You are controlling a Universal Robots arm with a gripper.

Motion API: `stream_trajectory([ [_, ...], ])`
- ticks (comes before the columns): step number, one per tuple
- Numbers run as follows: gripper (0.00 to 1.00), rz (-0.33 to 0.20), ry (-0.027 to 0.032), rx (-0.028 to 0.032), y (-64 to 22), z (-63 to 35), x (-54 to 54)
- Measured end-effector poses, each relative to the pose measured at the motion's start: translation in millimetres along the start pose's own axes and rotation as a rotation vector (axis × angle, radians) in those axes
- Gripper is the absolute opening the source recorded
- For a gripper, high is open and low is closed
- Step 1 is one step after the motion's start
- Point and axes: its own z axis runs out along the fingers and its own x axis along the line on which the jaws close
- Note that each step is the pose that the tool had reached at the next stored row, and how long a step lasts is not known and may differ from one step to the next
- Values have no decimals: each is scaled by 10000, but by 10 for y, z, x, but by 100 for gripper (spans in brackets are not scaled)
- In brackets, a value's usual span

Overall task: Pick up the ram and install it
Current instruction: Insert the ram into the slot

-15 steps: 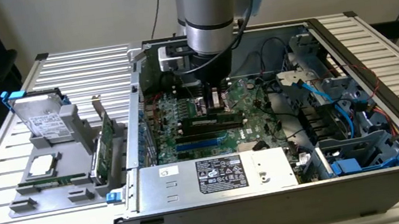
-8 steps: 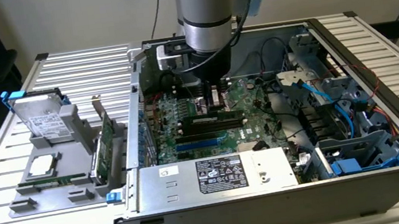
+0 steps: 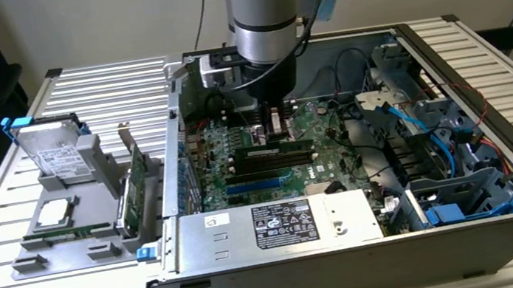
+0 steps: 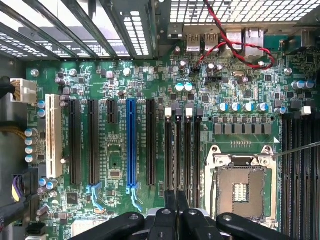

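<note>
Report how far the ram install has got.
Done: the ram is inside the open case, standing on edge along the black memory slots. In hand: the gripper, shut, rests on the stick's top edge; whether it is pinching or pressing, I cannot tell. Left: nothing shows the stick fully seated or latched.

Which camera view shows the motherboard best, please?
The wrist view: it looks straight down on the green motherboard, its slots and CPU socket laid out plainly. The exterior view shows a slanted patch inside the computer case, partly behind the arm.
</note>
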Motion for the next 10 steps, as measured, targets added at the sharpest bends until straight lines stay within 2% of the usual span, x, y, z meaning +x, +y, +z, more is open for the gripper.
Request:
stream_trajectory([
  [2, 12, -4, -2, 84, 13, 0, 1],
  [4, 12, -8, -8, 234, 31, 0, 1],
  [5, 12, -9, -8, 281, 40, 0, 1],
  [7, 12, -8, -9, 329, 60, 2, 1],
  [10, 12, -9, -1, 335, 70, 5, 9],
])
